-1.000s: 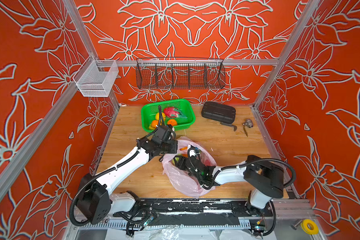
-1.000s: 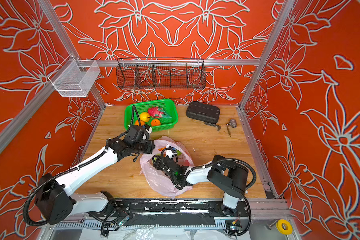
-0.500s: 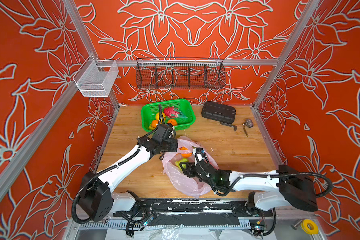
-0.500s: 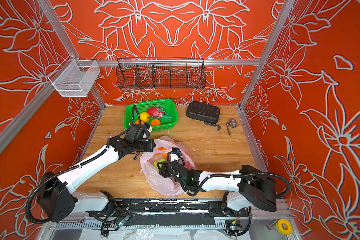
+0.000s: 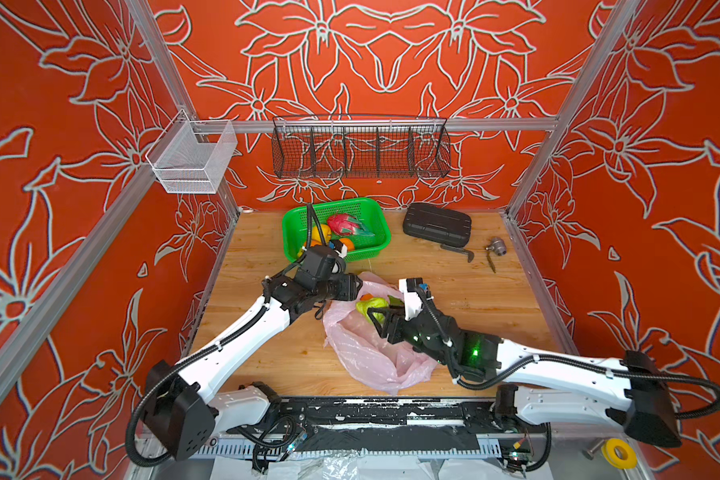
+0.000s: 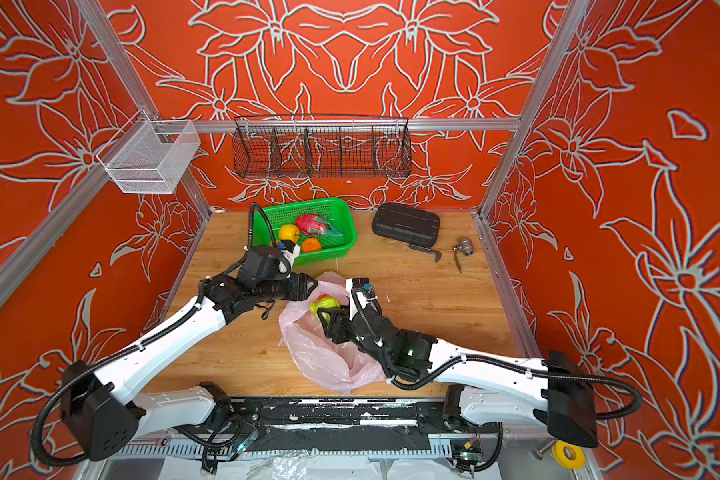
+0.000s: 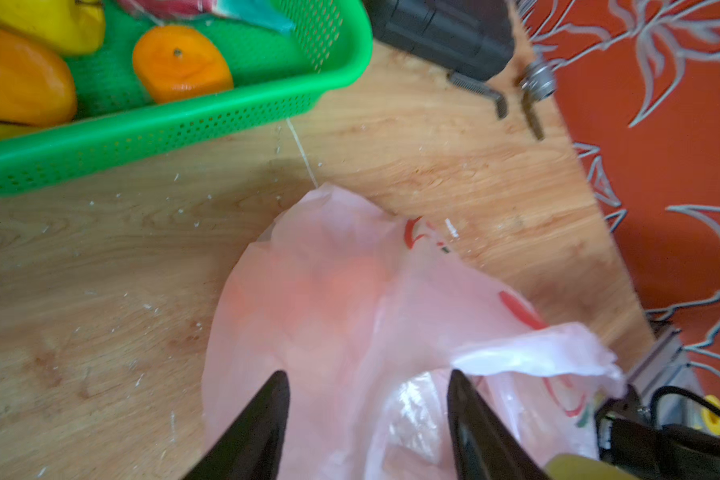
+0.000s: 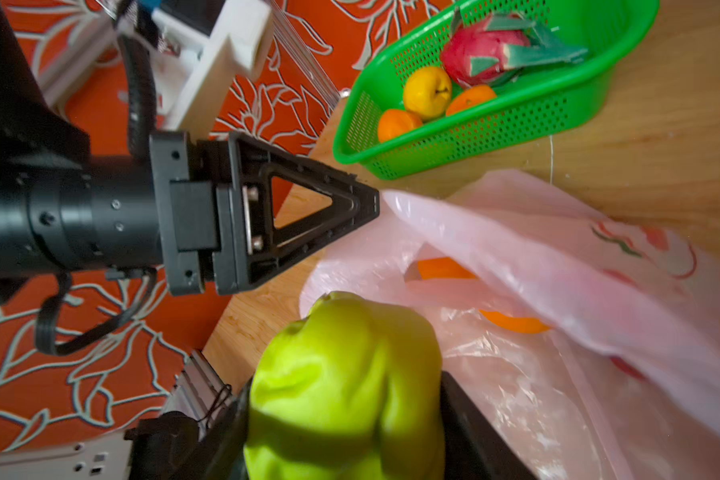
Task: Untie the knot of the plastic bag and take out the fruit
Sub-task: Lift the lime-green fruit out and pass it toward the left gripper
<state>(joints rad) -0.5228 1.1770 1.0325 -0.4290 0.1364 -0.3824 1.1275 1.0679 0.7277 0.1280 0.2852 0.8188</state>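
Wooden bench (image 5: pixel 454 282), red-walled cell: right claw (image 5: pixel 378 311) clamps a green fruit (image 8: pixel 346 386) at the open mouth of the plastic bag (image 5: pixel 366 357), presumably to lift it out; left claw (image 7: pixel 366 374), jaws apart, holds nothing beside the bag's far-left rim.

Pale pink bag (image 5: pixel 366 357) with red and green marks; yellow-green fruit (image 8: pixel 346 374); green basket (image 7: pixel 184 124) holding orange fruit (image 8: pixel 395 124), yellow fruit (image 8: pixel 427 93), pink-red, green-tipped dragon fruit (image 8: pixel 483 50); wood-grain bench (image 5: pixel 474 299); orange-red walls (image 5: pixel 391 62), white flower outlines.
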